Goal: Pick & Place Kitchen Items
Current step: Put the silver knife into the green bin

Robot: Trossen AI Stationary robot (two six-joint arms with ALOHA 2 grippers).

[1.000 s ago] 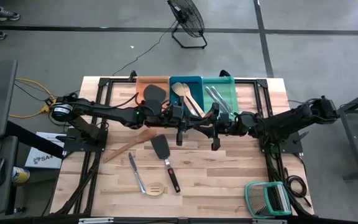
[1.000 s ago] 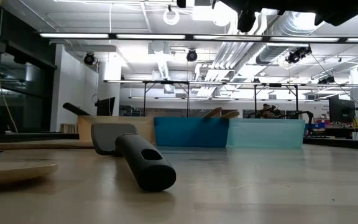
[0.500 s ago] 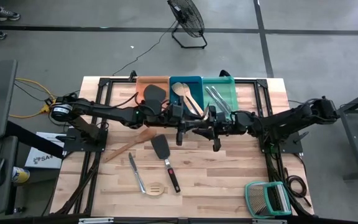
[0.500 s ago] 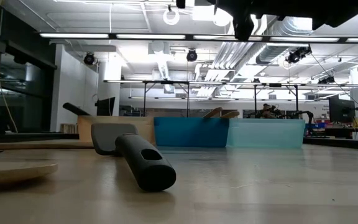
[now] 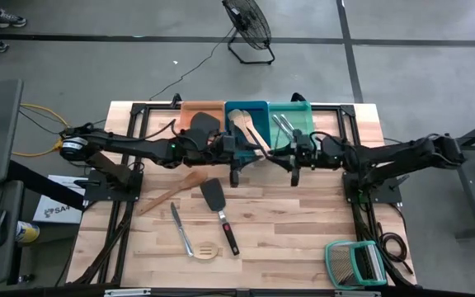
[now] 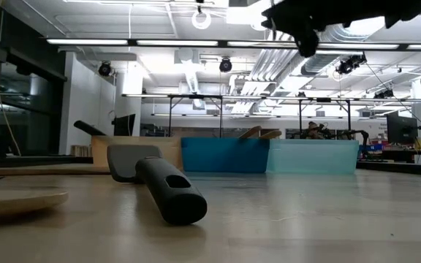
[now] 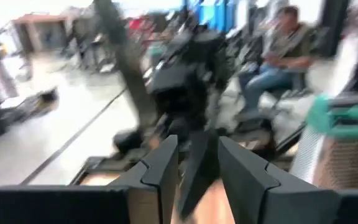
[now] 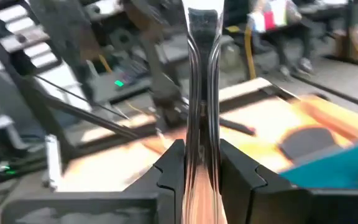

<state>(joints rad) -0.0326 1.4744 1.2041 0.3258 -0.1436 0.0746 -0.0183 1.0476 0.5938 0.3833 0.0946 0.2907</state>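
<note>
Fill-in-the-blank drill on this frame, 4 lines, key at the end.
1. The right claw is shut on a slim ___ utensil.
2. The wooden spoons lie in the ___ tray.
3. The orange tray holds a ___ spatula.
4. The left claw hangs over the table, beside the ___ claw.
Missing words: silver; blue; black; right.

Obstacles: orange tray, blue tray, teal tray along far edge; utensils left of centre; wire rack near right corner. Open tabletop: right-centre, between arms and rack.
</note>
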